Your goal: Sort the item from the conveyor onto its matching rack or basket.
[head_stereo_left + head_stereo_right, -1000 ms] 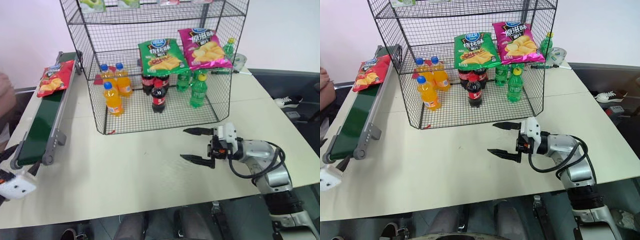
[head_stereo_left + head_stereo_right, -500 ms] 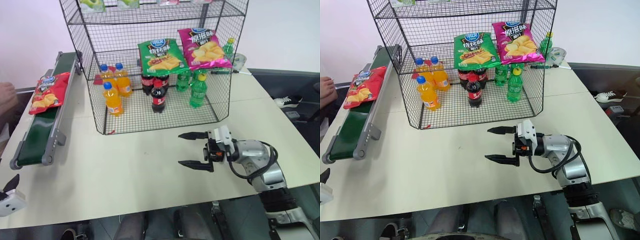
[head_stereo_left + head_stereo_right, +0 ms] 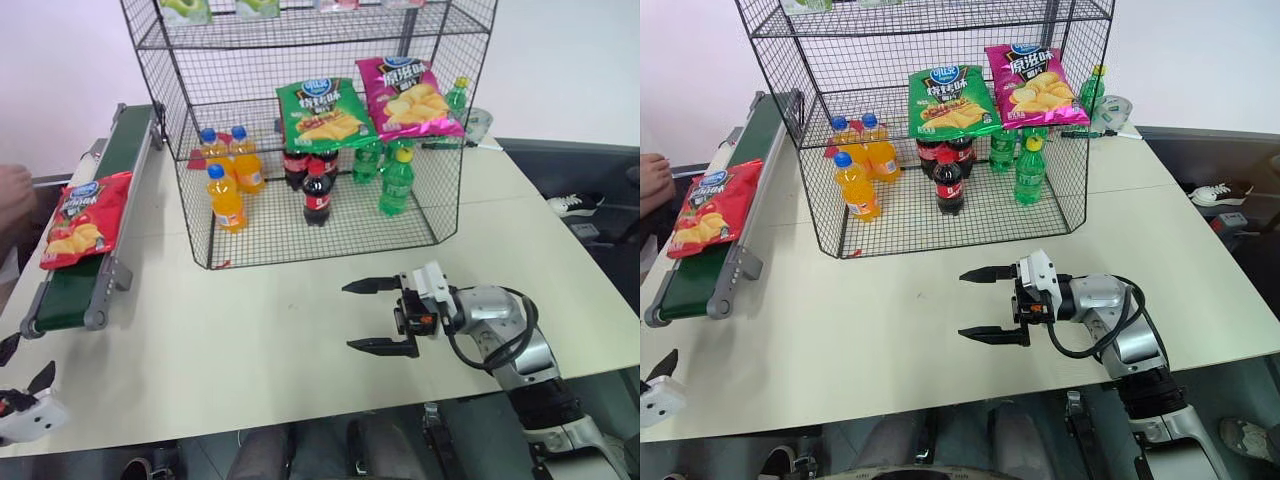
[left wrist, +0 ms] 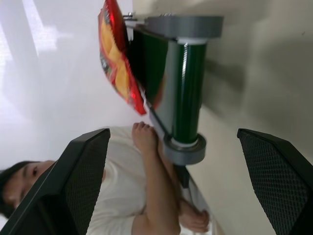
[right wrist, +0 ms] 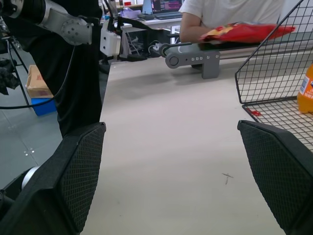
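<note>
The red crisp bag (image 3: 75,220) lies flat on the dark green conveyor (image 3: 128,148), close to the belt's near end, and hangs a little over its outer side. The tall black wire rack (image 3: 195,215) stands at the back middle of the table. My left gripper (image 3: 25,362) hovers open off the table's near-left corner, short of the conveyor's end roller (image 4: 188,98); the bag (image 4: 115,58) is ahead of its fingers. My right gripper (image 3: 348,317) is open over the bare table in front of the rack, pointing left, holding nothing.
On the rack, a green bag (image 3: 320,112) and a pink bag (image 3: 410,97) lie above orange bottles (image 3: 226,195), cola bottles (image 3: 316,192) and green bottles (image 3: 396,182). A person's hand (image 3: 12,190) rests just left of the conveyor. The table's near edge (image 3: 250,425) is close.
The red bag has ridden down the belt toward its near end. My left gripper has sunk lower at the near-left corner. My right gripper has drifted slightly left, still open.
</note>
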